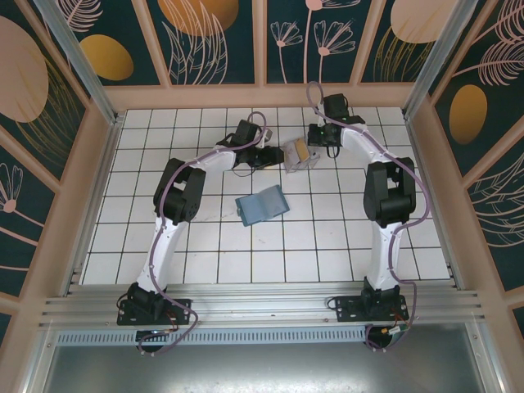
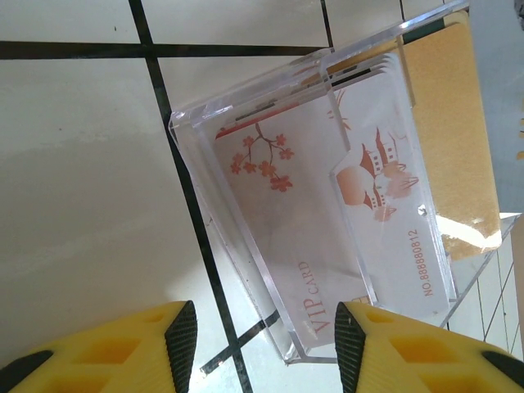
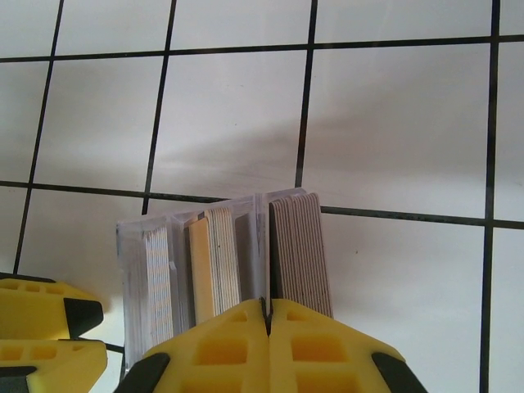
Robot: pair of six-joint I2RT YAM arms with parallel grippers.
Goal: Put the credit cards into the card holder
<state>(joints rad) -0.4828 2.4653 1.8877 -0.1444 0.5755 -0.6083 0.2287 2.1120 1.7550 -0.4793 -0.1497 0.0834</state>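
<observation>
Right tool [image 3: 268, 305] closed, over white black-gridded table [image 1: 327, 246], floral teal walls [image 1: 221, 57] around.

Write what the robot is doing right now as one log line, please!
left claw: open, beside clear stand | right claw: shut at credit cards edge | card holder: lying apart from both claws

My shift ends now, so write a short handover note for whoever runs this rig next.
Left tool: open, at one end of the clear case.
Right tool: shut at the top edge of the credit cards; whether one is pinched is unclear.
Cards stand in that case; the card holder lies flat nearer the bases, apart.
Done: no card seen in the holder.
Left: draw cards out, put them in.
</observation>
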